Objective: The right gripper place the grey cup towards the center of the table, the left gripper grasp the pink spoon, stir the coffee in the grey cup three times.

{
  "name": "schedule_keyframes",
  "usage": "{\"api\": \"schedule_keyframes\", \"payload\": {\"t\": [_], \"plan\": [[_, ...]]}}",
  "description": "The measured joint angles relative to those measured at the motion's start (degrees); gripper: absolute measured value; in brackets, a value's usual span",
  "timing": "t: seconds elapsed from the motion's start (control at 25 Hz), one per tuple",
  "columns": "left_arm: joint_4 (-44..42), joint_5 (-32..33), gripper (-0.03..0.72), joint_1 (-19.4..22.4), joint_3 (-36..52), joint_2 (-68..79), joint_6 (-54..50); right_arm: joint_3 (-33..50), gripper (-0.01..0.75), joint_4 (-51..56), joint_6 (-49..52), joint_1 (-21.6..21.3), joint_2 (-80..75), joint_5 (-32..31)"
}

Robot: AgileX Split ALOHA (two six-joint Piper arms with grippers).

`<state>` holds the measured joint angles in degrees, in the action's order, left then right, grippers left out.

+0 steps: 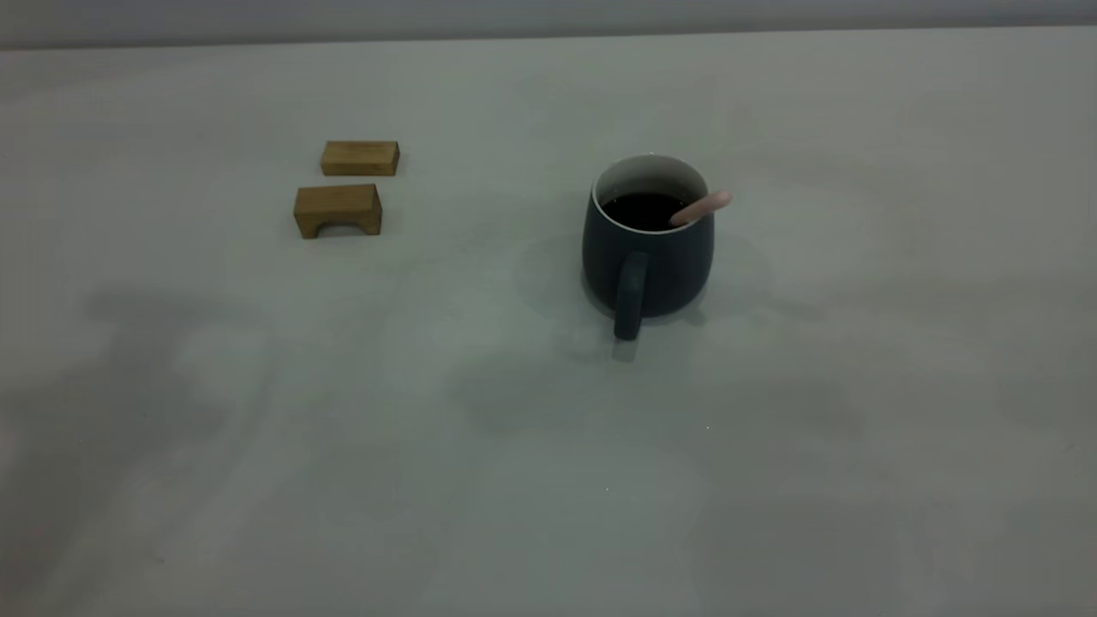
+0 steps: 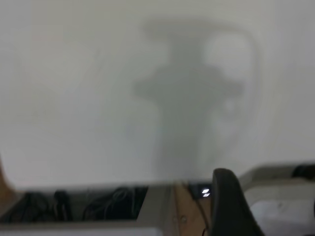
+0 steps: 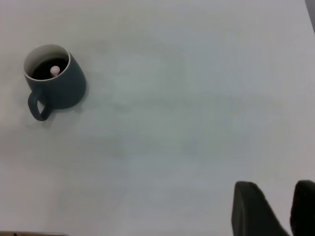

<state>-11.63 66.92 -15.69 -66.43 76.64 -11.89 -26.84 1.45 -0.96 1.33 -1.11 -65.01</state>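
Pale grey-white table [image 1: 531, 480] fills the exterior view, with a darker strip of wall along its far edge. Near centre, slightly toward 2 o'clock, stands the grey cup [image 1: 649, 244], upright, its loop handle pointing to 6 o'clock. Inside lies the coffee [image 1: 638, 211], dark and glossy. The pink spoon [image 1: 703, 207] leans in the cup, handle resting on the rim toward 3 o'clock, bowl submerged and hidden. Toward 10 o'clock sit two tan wooden blocks [image 1: 346, 190], just apart from each other, the nearer one with an arched notch underneath. Neither arm appears in the exterior view. The right gripper [image 3: 278, 209] is well apart from the cup, two dark fingers separated by a narrow gap, holding nothing. Of the left gripper [image 2: 231, 204] only one finger shows, over the table edge; its jaws are open.
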Motion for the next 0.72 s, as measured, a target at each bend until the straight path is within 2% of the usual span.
{"api": "schedule_keyframes", "payload": {"t": [0.12, 0.32, 0.56, 0.72], "plan": [[-0.1, 0.0, 0.479, 0.3, 12.0, -13.5, -0.5, 0.0, 0.237, 0.0, 0.0, 0.0, 0.0, 0.0], [3.3, -0.1, 0.479, 5.8, 25.3, -37.1, 0.2, 0.0, 0.237, 0.0, 0.0, 0.0, 0.0, 0.0], [4.9, -0.3, 0.479, 9.7, 31.9, -62.0, 2.5, 0.0, 0.237, 0.0, 0.0, 0.0, 0.0, 0.0], [5.5, -0.4, 0.479, 11.6, 34.2, -71.0, 2.6, 0.0, 0.237, 0.0, 0.0, 0.0, 0.0, 0.0]]}}
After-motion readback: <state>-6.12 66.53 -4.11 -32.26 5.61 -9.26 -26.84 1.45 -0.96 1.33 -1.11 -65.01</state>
